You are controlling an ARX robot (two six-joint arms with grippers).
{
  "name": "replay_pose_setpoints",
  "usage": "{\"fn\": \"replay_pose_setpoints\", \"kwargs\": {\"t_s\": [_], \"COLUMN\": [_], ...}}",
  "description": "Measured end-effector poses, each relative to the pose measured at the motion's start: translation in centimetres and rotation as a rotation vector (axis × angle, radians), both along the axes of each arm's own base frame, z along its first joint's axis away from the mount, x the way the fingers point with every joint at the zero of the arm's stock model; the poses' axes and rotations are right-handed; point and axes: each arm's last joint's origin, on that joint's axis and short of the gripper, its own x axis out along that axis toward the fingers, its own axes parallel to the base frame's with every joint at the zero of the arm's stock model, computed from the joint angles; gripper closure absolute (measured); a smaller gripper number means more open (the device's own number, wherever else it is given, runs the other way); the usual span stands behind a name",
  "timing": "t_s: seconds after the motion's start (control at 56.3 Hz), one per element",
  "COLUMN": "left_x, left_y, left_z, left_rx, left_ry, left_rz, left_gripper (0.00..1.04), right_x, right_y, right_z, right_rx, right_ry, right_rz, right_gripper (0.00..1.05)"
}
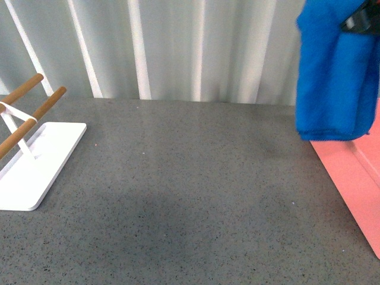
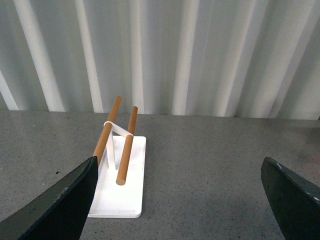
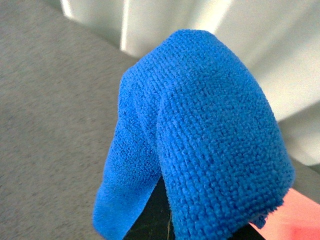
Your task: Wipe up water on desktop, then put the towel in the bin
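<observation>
1. At the dark grey speckled desktop's (image 1: 178, 196) right edge, the right gripper (image 1: 360, 21) pinches the royal-blue microfibre towel (image 1: 333, 77) above the salmon-pink plastic bin (image 1: 355, 184); the left gripper (image 2: 177, 200) is spread.
2. Probably the binning step: lower, then release.

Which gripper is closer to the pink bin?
Right. The right gripper holds the towel up beside the bin; the left gripper, open, faces the white rack across the desktop.

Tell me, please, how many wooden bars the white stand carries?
2, side by side on the white stand at the desktop's left: one bar nearer the wall, the other bar nearer the middle. None seems hidden.
</observation>
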Motion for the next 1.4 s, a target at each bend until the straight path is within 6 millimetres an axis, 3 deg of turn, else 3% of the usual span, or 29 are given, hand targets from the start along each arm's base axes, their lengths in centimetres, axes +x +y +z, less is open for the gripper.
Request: {"fn": "replay_pose_setpoints", "kwargs": {"t_s": [0.142, 0.337, 0.497, 0.746, 1.083, 1.207, 1.331, 1.402], "left_x": [0.0, 0.0, 0.0, 0.0, 0.0, 0.0, 0.0, 0.0], "left_y": [0.0, 0.0, 0.0, 0.0, 0.0, 0.0, 0.0, 0.0], "left_z": [0.0, 0.0, 0.0, 0.0, 0.0, 0.0, 0.0, 0.0], "left_rx": [0.000, 0.000, 0.000, 0.000, 0.000, 0.000, 0.000, 0.000], "left_ry": [0.000, 0.000, 0.000, 0.000, 0.000, 0.000, 0.000, 0.000], "left_rz": [0.000, 0.000, 0.000, 0.000, 0.000, 0.000, 0.000, 0.000], "left_gripper": [0.07, 0.07, 0.07, 0.07, 0.07, 0.07, 0.07, 0.07], "right_x": [-1.1, -2.3, -2.6, -1.5, -0.3, -0.7, -0.7, -0.7], "right_y": [-3.8, -8.4, -11.4, -13.5, -15.0, -15.5, -15.7, -15.7], "right_z": [3.3, 3.9, 0.0, -6.6, -11.5, -12.9, -12.9, -12.8], "right_rx": [0.011, 0.024, 0.030, 0.050, 0.061, 0.047, 0.046, 0.056], "right_ry": [-0.072, -0.072, 0.049, 0.231, 0.424, 0.495, 0.499, 0.508], "right_rz": [-0.131, -0.235, -0.304, -0.404, -0.598, -0.651, -0.661, -0.662], "right_gripper": [1.00, 1.00, 1.00, 1.00, 1.00, 0.76, 0.59, 0.43]}}
